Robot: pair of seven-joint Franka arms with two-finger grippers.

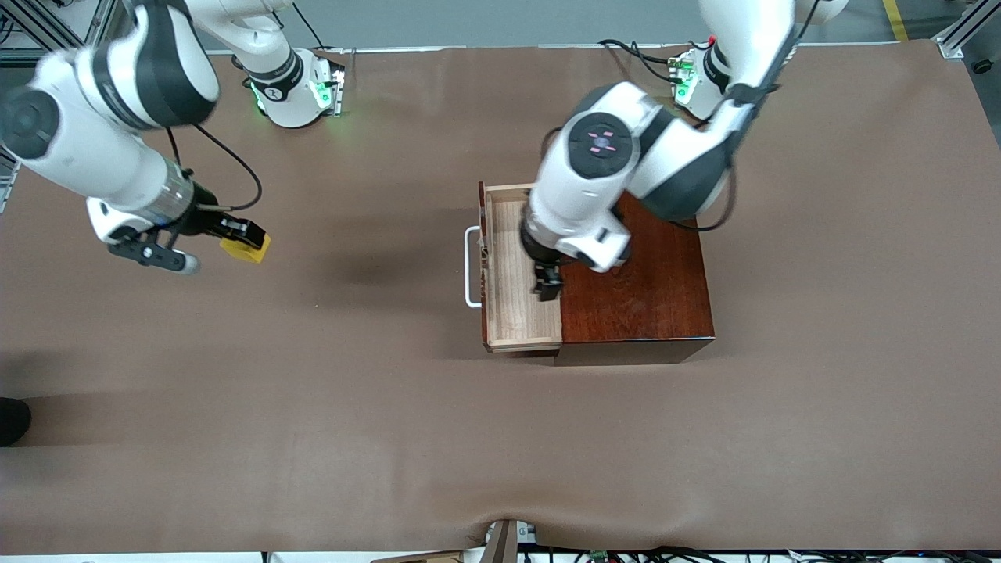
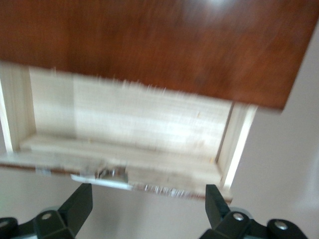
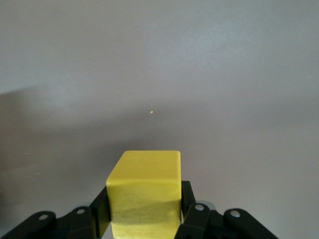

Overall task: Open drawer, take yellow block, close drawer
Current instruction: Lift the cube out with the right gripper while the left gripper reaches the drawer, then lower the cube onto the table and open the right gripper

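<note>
The drawer (image 1: 516, 274) of the dark reddish-brown wooden box (image 1: 641, 289) stands pulled out toward the right arm's end, its tan inside bare, with the white bar handle (image 1: 471, 266) on its front. My left gripper (image 1: 547, 283) hangs over the open drawer, close to the box's edge, open and empty. In the left wrist view its fingers (image 2: 75, 204) stand wide apart over the drawer (image 2: 139, 124), the handle (image 2: 99, 180) and the box top (image 2: 164, 40). My right gripper (image 1: 242, 238) is shut on the yellow block (image 1: 249, 249) over bare table toward the right arm's end. The block (image 3: 144, 189) shows clamped between the fingers.
The brown table cover (image 1: 391, 438) spreads all round the box. A black object (image 1: 12, 418) sits at the table's edge at the right arm's end. Some gear (image 1: 504, 539) pokes in at the edge nearest the front camera. Cables (image 1: 649, 59) lie by the left arm's base.
</note>
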